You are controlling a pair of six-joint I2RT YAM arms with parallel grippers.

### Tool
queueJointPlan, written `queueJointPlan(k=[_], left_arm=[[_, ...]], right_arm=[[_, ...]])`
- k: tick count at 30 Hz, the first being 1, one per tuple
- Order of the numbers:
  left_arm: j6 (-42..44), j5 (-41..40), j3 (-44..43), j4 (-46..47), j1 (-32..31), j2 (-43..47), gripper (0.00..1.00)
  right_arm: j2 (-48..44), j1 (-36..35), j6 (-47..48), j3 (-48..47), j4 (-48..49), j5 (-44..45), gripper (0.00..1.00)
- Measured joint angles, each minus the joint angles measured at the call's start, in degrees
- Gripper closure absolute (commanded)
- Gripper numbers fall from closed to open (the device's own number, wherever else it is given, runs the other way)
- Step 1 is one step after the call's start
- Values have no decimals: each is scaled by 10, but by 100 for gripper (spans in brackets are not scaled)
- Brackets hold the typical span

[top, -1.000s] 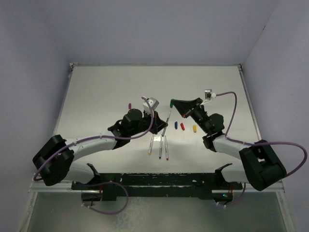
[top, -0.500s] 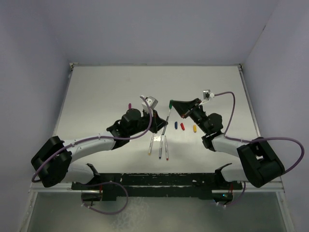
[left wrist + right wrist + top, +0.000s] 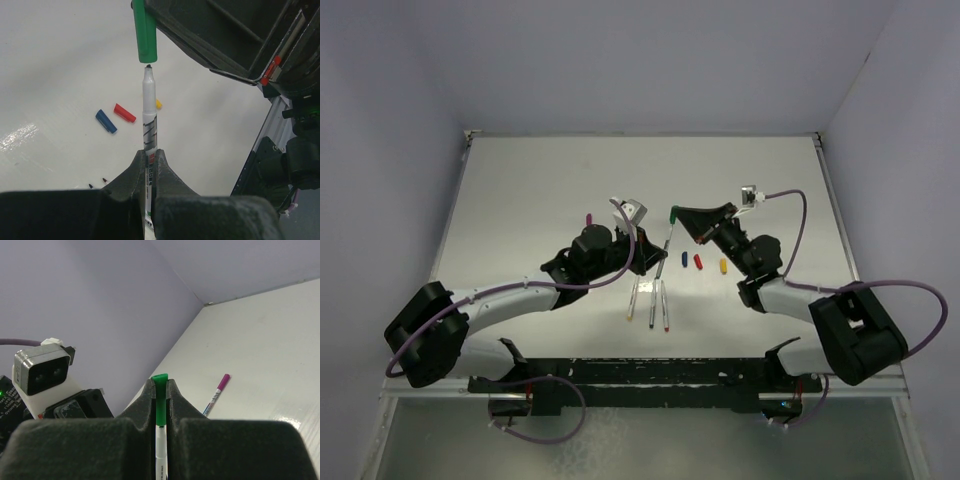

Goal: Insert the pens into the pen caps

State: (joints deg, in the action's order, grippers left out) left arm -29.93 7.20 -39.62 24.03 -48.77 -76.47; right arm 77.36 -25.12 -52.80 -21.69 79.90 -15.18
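Green pen (image 3: 149, 115) tip meets the mouth of the green cap (image 3: 145, 30), not yet pushed in.
Over the last second the arms have only crept closer: the left pincer (image 3: 149, 160) stays clenched on the pen, the right pincer (image 3: 160, 386) just ahead grips the cap; blue cap (image 3: 106, 121), red cap (image 3: 124, 113) and yellow cap (image 3: 158, 104) lie on the surface (image 3: 60, 75) beyond.

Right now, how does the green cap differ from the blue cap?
The green cap is gripped by the right gripper; the blue cap lies loose on the table. The green cap faces the held pen's tip; the blue cap lies beside the red cap. Neither is on a pen.
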Motion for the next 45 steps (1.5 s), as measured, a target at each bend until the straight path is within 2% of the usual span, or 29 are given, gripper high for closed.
queueJointPlan(k=[30, 37, 45], left_arm=[[2, -64, 0, 3, -1, 13, 100], [9, -70, -5, 3, 1, 4, 100], [11, -27, -14, -1, 32, -16, 100]], right_arm=[[67, -3, -49, 5, 66, -50, 100], [67, -4, -41, 5, 58, -51, 100], [53, -13, -4, 0, 0, -27, 100]])
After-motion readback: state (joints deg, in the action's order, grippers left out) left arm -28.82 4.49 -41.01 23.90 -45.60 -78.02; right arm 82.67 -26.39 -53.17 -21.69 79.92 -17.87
